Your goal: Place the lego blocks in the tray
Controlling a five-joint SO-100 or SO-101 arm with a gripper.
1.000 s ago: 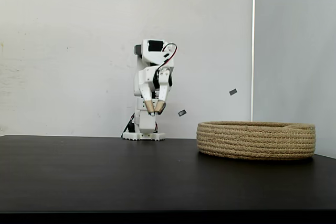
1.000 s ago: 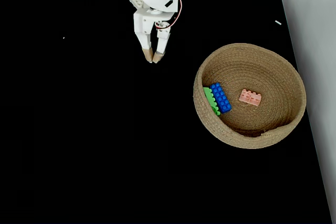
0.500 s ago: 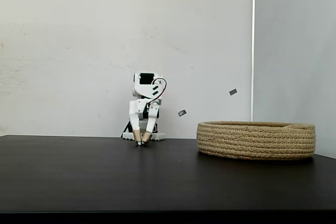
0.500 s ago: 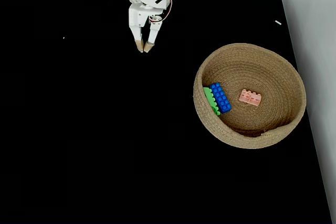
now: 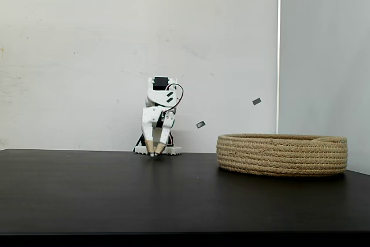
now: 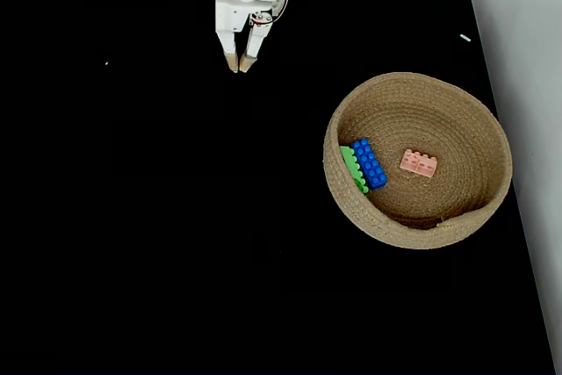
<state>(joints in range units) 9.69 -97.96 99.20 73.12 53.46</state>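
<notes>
Black table (image 5: 87, 195), white wall (image 5: 87, 44)

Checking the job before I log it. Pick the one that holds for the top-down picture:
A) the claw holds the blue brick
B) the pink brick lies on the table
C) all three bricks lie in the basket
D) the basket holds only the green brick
C: the blue brick, green brick and pink brick all lie inside the basket.

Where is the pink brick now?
In a fixed view from above, the pink brick lies inside the basket, right of the blue brick, apart from it.
</notes>
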